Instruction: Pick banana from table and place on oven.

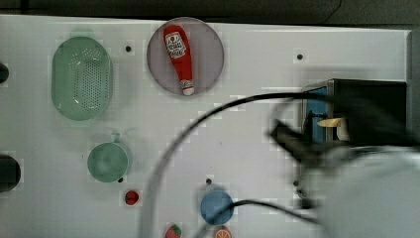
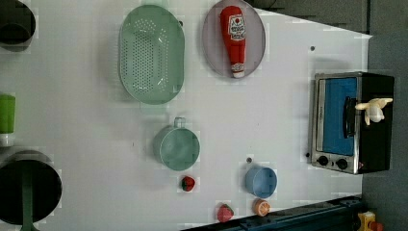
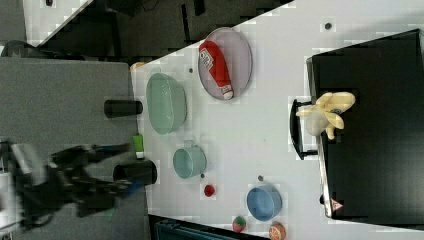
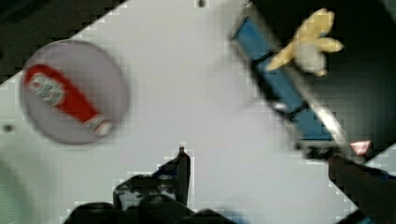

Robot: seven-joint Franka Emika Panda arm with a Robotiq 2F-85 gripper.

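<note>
On the oven point(image 2: 375, 120) top, at the front edge above the door handle, lies the banana point(image 2: 373, 109), lobes splayed, part of it over the lip by the look of the right view. Jaws point(image 4: 261, 172) spread wide, pinching nothing; the wrist view has them above bare surface point(image 2: 269, 120), well apart from the banana.

Risks, as I judge it:
- Banana sits right at the edge, so a bump or cable drag could tip it off the front onto the surface. The black cable point(image 1: 198, 124) loops near the oven in the top view.
- Arm looks blurred, prob. moving; a swing past the oven could clip the banana or the oven.
- If it falls, task not done, needs a re-pick.

Counts:
- 1 banana, 1 oven.
- 1 ketchup bottle point(image 2: 233, 38) lying on 1 round grey plate point(image 2: 255, 29).
- 1 green colander point(image 2: 151, 53).
- 1 green cup w/ handle point(image 2: 177, 147), 1 blue cup point(image 2: 261, 181).
- 3 small toy fruits near the blue cup: 1 red point(image 2: 188, 183), 1 red-and-green point(image 2: 224, 212), 1 orange point(image 2: 261, 207).
- Several dark holes in the surface; at least 2 seen in the left view.

Placement looks done; only a clean pull-away seems left.
</note>
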